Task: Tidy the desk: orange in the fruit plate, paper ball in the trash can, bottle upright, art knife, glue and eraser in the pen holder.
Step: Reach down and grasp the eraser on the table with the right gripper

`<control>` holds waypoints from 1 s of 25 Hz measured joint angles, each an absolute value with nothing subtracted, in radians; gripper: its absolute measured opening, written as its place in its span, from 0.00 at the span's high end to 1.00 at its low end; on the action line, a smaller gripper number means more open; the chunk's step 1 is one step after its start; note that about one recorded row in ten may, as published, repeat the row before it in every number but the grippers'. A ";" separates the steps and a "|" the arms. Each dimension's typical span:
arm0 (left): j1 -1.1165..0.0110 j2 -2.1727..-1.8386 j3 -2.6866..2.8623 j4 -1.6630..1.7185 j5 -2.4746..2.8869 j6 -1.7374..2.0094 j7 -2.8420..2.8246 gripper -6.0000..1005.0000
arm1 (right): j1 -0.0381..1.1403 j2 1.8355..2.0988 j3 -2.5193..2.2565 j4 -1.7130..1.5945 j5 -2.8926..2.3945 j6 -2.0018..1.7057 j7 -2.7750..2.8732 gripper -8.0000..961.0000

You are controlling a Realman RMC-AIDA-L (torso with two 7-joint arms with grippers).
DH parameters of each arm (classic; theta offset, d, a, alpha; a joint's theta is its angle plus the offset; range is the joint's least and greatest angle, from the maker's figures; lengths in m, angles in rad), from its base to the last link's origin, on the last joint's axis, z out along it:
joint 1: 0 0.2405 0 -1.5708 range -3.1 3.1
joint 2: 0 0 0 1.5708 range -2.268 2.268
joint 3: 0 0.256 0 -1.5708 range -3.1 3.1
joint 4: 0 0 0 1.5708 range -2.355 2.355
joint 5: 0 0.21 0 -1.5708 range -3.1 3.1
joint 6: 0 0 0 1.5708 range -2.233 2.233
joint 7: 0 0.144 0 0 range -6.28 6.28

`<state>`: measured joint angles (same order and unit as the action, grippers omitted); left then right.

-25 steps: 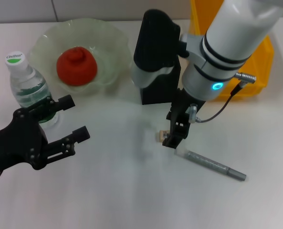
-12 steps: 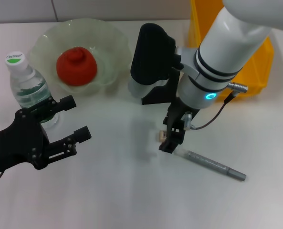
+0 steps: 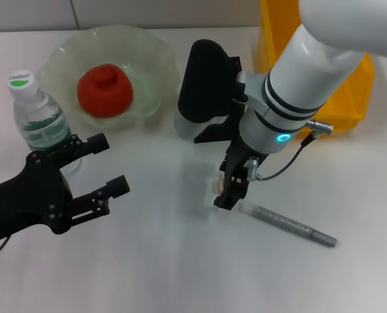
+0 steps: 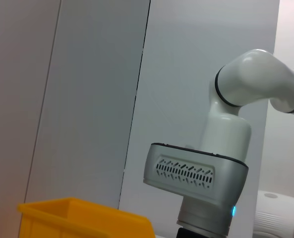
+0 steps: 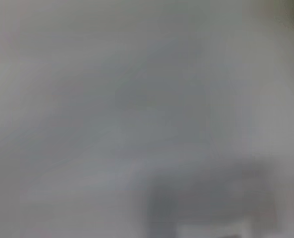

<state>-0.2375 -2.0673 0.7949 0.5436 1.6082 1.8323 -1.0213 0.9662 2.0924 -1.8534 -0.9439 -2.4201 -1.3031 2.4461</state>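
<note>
Already the orange (image 3: pixel 104 90) sits in the fruit plate (image 3: pixel 155 49) and the bottle (image 3: pixel 36 117) stands upright, so the job looks narrowed to the small desk items. Hence the right gripper (image 3: pixel 228 190) points straight down at the desk, its fingers at the eraser (image 3: pixel 216 185); the beige block shows just beside the fingertips, mostly hidden behind them. Whether the fingers have closed on it cannot be told. Just beyond the gripper, partly behind the wrist, stands the pen holder (image 3: pixel 214 133), the likely destination; the grey art knife (image 3: pixel 288 224) lies close on its other side. Well away, the left gripper (image 3: pixel 103 165) hovers with fingers spread, holding nothing, right beside the bottle.
</note>
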 joint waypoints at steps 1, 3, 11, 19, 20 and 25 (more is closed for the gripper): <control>-0.237 -2.067 0.795 0.544 1.608 1.832 -1.021 0.21 | 0.966 2.092 -1.853 -0.944 -2.420 -1.303 2.446 0.36; -0.238 -2.067 0.795 0.543 1.608 1.832 -1.017 0.21 | 0.966 2.092 -1.859 -0.943 -2.417 -1.297 2.446 0.37; -0.240 -2.067 0.795 0.533 1.608 1.829 -1.011 0.21 | 0.966 2.092 -1.873 -0.933 -2.406 -1.281 2.445 0.37; -0.239 -2.066 0.795 0.532 1.609 1.828 -1.009 0.21 | 0.965 2.092 -1.872 -0.926 -2.405 -1.276 2.445 0.38; -0.239 -2.066 0.795 0.532 1.609 1.827 -1.000 0.21 | 0.964 2.092 -1.870 -0.922 -2.405 -1.276 2.445 0.38; -0.239 -2.067 0.794 0.519 1.609 1.827 -0.986 0.21 | 0.964 2.092 -1.865 -0.920 -2.405 -1.276 2.445 0.39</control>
<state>-0.2395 -2.0671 0.7945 0.5190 1.6092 1.8269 -0.9865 0.9639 2.0924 -1.8650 -0.9199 -2.4051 -1.2761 2.4451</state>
